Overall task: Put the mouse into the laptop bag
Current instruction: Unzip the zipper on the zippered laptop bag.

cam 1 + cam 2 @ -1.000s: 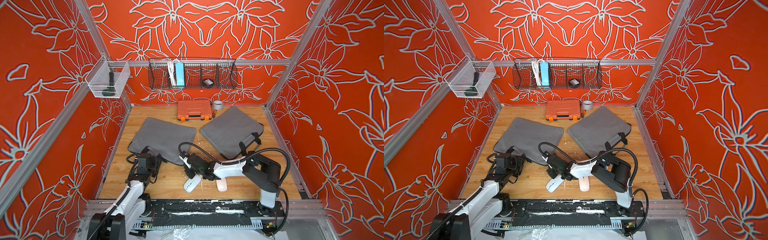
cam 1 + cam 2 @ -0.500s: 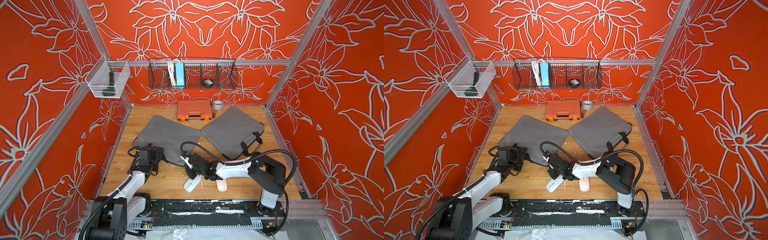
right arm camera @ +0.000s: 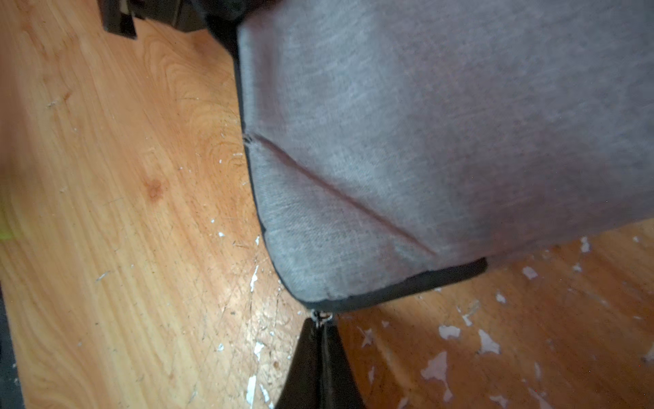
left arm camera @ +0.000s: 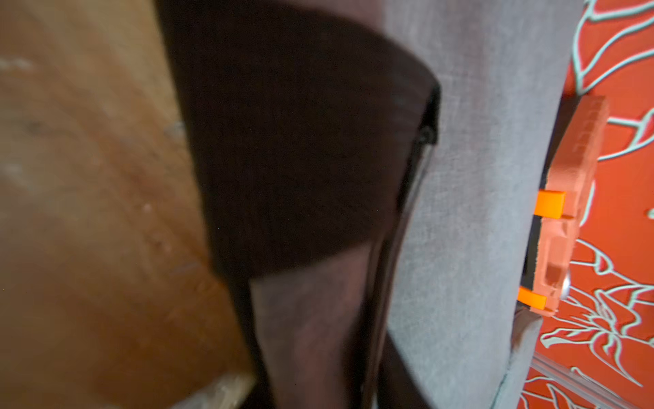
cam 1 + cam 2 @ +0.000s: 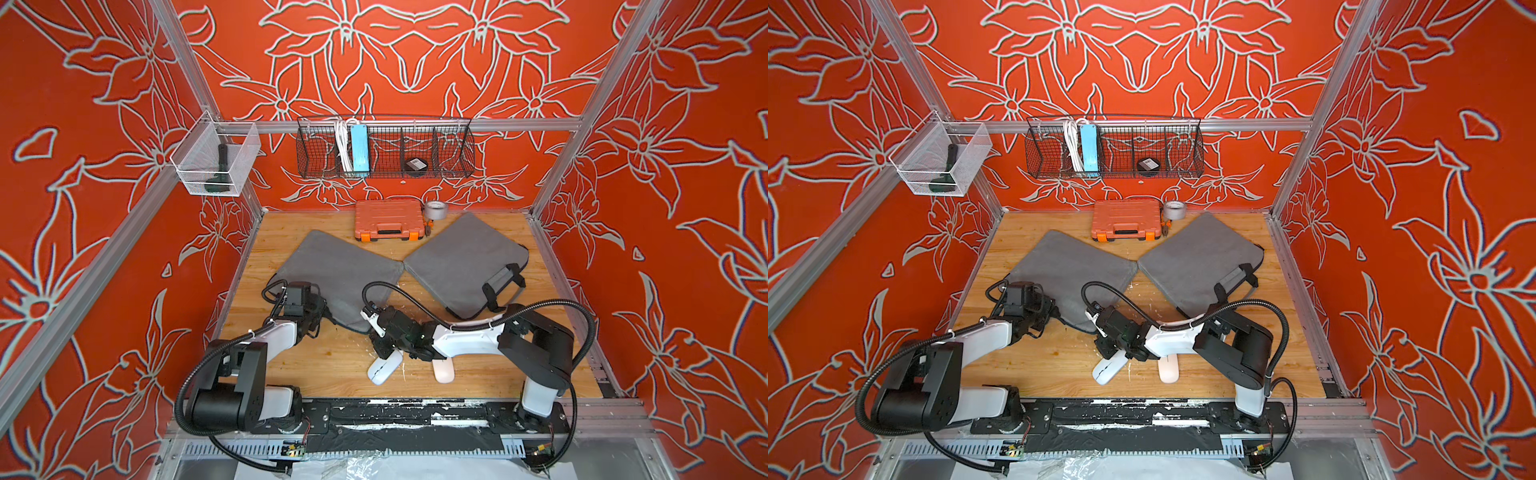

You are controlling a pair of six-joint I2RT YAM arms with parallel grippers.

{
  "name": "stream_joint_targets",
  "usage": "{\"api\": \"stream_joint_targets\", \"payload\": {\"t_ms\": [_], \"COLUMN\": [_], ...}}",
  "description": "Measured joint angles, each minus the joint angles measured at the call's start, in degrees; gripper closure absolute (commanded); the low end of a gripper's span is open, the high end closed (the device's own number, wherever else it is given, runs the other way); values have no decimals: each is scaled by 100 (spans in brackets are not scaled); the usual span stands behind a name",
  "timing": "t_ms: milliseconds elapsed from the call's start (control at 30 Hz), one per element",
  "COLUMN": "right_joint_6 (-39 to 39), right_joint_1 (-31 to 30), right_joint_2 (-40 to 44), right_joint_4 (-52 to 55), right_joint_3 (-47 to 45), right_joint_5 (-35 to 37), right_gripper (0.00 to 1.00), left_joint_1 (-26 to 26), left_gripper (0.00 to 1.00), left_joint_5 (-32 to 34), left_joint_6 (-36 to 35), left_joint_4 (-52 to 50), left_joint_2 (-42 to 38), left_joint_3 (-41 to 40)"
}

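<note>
Our left arm (image 5: pixel 278 334) folds low at the elbow and ends at the laptop bag's (image 5: pixel 340 266) near left corner. There our left gripper (image 5: pixel 319 312) sits against the bag's edge with its jaws closing. The left wrist view is too blurred to tell whether any cloth is pinched. Our right arm (image 5: pixel 465 343) lies low, stretched out toward the bag's near corner. Our right gripper (image 3: pixel 320 323) is clamped tight there on the zip pull (image 3: pixel 321 316).

Both top views look down; wrist views sit close to the laptop bag (image 3: pixel 424 141)
</note>
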State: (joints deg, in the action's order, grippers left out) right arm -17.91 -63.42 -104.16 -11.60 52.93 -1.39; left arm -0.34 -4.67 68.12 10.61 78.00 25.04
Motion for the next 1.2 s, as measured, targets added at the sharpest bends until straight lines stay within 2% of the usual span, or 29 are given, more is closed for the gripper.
{"api": "stream_joint_targets", "payload": {"t_ms": [367, 600, 633, 733, 767, 800, 867, 1000, 1200], "right_joint_6": [-428, -459, -474, -575, -636, -680, -824, -1152, -1502], "right_joint_1": [-260, -321, -319, -267, -225, -173, 9, 625, 1792], "right_joint_2": [-461, -525, -529, -529, -529, -527, -511, -503, -503], "right_joint_4": [645, 979, 1023, 1150, 1187, 1209, 1279, 1471, 1888], "right_joint_3": [844, 1049, 1069, 1078, 1078, 1078, 1078, 1078, 1180], "right_joint_5": [155, 160, 155, 140, 146, 155, 170, 184, 372], "right_gripper": [100, 100, 100, 100, 100, 100, 100, 100, 100], "left_joint_1": [-4, -4, -4, -4, -4, -4, 0, 304, 1270], "left_gripper": [100, 100, 88, 30, 18, 11, 3, 2, 2], "left_joint_5": [22, 168, 208, 321, 374, 396, 511, 619, 540], "left_joint_6": [-42, -55, -55, -37, -37, -35, -35, -245, -970], "left_joint_4": [146, -295, -413, -935, -1163, -1353, -1797, -2365, -2789], "left_joint_2": [201, -354, -505, -1078, -1316, -1545, -2146, -3056, -3195], "left_joint_3": [118, -63, -122, -299, -376, -444, -562, -551, -291]}}
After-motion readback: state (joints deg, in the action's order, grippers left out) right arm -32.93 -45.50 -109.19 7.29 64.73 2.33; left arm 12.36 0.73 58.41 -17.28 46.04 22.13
